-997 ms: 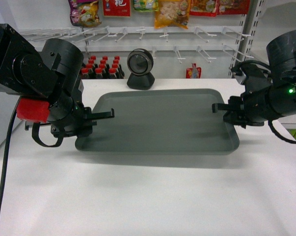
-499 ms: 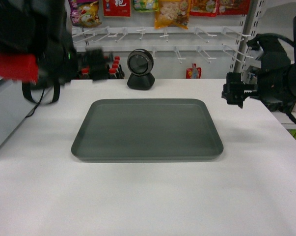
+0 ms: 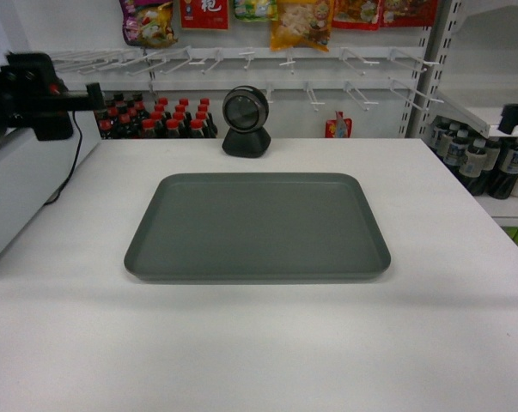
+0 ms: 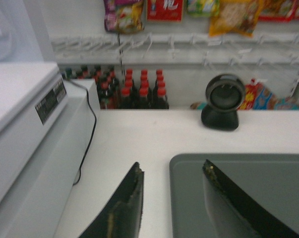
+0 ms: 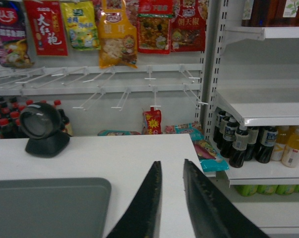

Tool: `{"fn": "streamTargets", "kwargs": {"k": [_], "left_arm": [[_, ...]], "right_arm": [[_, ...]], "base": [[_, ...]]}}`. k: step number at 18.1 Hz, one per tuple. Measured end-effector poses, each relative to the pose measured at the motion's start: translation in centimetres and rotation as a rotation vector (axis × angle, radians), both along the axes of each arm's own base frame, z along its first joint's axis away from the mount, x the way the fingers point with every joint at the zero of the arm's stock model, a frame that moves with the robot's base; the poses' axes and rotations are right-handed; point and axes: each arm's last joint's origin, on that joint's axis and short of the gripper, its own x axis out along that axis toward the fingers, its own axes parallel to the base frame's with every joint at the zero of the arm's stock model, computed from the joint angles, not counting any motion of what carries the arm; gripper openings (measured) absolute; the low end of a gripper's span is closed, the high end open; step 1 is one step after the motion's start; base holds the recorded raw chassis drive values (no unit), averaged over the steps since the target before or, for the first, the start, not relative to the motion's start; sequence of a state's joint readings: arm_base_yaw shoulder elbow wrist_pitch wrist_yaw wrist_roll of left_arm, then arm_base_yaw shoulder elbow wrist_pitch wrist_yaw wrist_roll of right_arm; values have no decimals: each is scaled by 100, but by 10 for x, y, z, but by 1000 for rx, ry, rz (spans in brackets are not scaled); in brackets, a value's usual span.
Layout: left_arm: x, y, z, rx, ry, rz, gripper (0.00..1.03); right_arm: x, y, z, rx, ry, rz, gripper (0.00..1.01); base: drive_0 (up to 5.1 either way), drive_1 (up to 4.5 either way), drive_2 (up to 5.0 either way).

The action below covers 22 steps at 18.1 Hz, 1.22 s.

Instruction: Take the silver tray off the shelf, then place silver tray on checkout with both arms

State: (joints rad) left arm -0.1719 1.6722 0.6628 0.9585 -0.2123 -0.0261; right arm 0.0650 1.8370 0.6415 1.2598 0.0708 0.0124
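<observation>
While both arms are drawn back to the outer edges of the head view, the silver tray (image 3: 257,227) is seen lying flat on the checkout (image 3: 259,343), free of any grip, its long side across the view. Beyond the tray's far rim, a black barcode scanner (image 3: 246,120) is set upright on the counter, apart from the tray.

The left gripper (image 4: 171,171) is held above the tray's left end, level and pointed toward the back wall. Its fingers (image 4: 127,198) are parted with a wide gap: one is seen over bare counter just left of the tray's far-left corner, the other over the tray's surface; neither can be said to touch it. In the head view only a black part of the left arm (image 3: 35,94) is visible, far left of the tray and raised above counter height.

The right gripper (image 5: 171,171) is held off the tray's right end, over the counter, its fingers (image 5: 144,208) parted by a narrow gap and closed on nothing. The tray's right corner is seen at the lower left of that wrist view. A white shelf (image 5: 258,111) with dark bottles (image 5: 238,144) below it stands to the right of the tray, past the counter edge. Red-capped bottles (image 3: 177,116) are ranked behind the tray's far-left corner.
</observation>
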Motion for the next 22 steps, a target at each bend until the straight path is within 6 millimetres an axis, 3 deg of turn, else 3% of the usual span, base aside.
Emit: {"fn": "streamTargets", "kwargs": {"k": [2,3,5,7,10,13,16,22], "left_arm": [[-12,1,8,-4,-42,-20,30],[-26,3,18,-9,-96,-41,21],[-53,14,10,-7,-84,-47,0],[-75,25,-12,4,-1,-31,1],[-101,32,-5,-2,-61,-38,1],[-129,41,-16,-1,-64,-38,1],[-146,50,-27,-1,-13,-29,1],[-172,49,-23,-1,-32,-40,1]], "right_arm": [[-11,-1,-1,-3,9,6,10],[-25,-1,-7,-11,43,18,1],[-56,-7,-17,-13,109,3,2],[-77,-18,-5,-11,65,4,2],[-105,-19,3,-11,80,7,2],[-135,-19,2,-11,87,6,2],[-152,-20,4,-11,80,1,2],[-180,-20,4,-11,77,3,2]], "base": [[0,0,0],[0,0,0],[0,0,0],[0,0,0],[0,0,0],[0,0,0],[0,0,0],[0,0,0]]}}
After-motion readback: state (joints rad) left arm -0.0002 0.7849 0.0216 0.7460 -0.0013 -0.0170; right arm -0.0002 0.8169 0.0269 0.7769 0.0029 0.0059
